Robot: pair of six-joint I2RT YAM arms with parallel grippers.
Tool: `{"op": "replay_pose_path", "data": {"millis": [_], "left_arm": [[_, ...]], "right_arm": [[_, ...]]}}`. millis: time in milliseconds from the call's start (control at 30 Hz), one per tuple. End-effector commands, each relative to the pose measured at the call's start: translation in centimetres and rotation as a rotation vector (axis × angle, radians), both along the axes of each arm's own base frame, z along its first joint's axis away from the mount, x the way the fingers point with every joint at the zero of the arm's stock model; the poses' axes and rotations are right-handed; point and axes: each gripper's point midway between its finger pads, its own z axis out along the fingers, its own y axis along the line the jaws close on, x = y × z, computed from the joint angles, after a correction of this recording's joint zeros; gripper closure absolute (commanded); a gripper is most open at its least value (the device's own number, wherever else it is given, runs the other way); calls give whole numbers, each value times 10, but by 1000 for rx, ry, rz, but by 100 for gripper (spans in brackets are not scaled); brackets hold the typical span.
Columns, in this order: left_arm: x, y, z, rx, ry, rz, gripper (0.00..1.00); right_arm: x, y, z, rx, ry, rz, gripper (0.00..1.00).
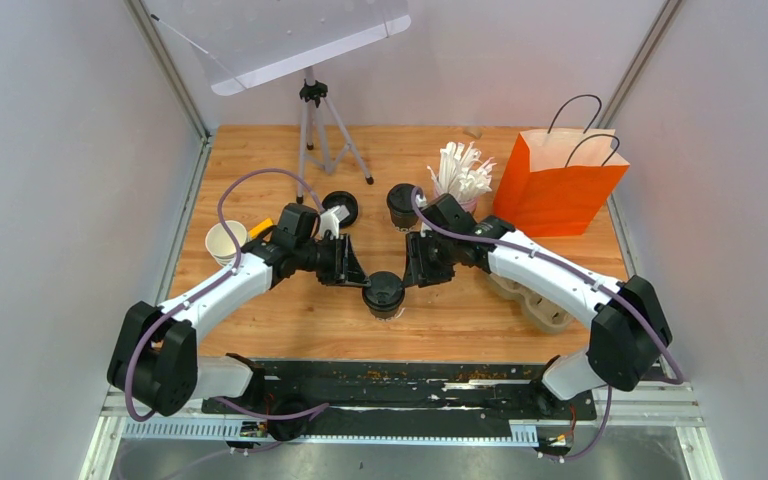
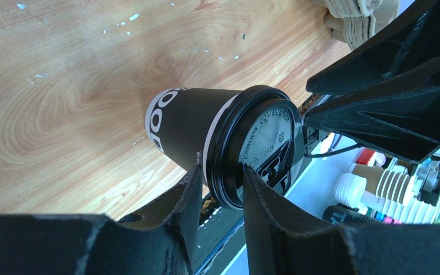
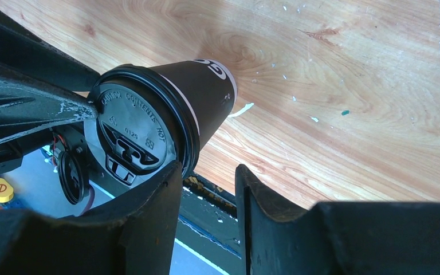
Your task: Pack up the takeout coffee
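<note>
A takeout coffee cup (image 1: pixel 384 293), dark-sleeved with a white band and a round black lid, stands near the table's front edge between both grippers. My left gripper (image 1: pixel 355 275) pinches its lid rim (image 2: pixel 223 172): one finger is under the rim on the cup wall, the other on the lid top. My right gripper (image 1: pixel 415 270) is open beside the cup (image 3: pixel 149 123). Its left fingertip (image 3: pixel 169 172) overlaps the lid edge and nothing is between its jaws. A second lidded cup (image 1: pixel 401 205) stands farther back.
An open white cup (image 1: pixel 225 240) is at the left and a loose black lid (image 1: pixel 340 208) lies behind the left gripper. The pink cup of straws (image 1: pixel 460 175) and orange paper bag (image 1: pixel 560 180) are at back right. The pulp tray (image 1: pixel 545 305) lies under the right arm.
</note>
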Motion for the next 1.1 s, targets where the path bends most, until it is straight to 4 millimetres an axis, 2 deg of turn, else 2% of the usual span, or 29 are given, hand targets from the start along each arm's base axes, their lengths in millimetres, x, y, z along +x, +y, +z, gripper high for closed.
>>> {"op": "replay_pose_path", "data": {"millis": [0, 533, 900, 1067], "left_arm": [[-4, 1, -9, 21, -8, -20, 61], [-6, 4, -19, 42, 7, -11, 62], [-22, 21, -54, 169, 84, 28, 63], [-22, 20, -56, 171, 97, 40, 64]], "right_arm": [[6, 6, -1, 25, -13, -3, 60], [-2, -3, -25, -26, 35, -9, 61], [-24, -35, -69, -139, 92, -74, 61], [-37, -46, -86, -186, 108, -92, 62]]}}
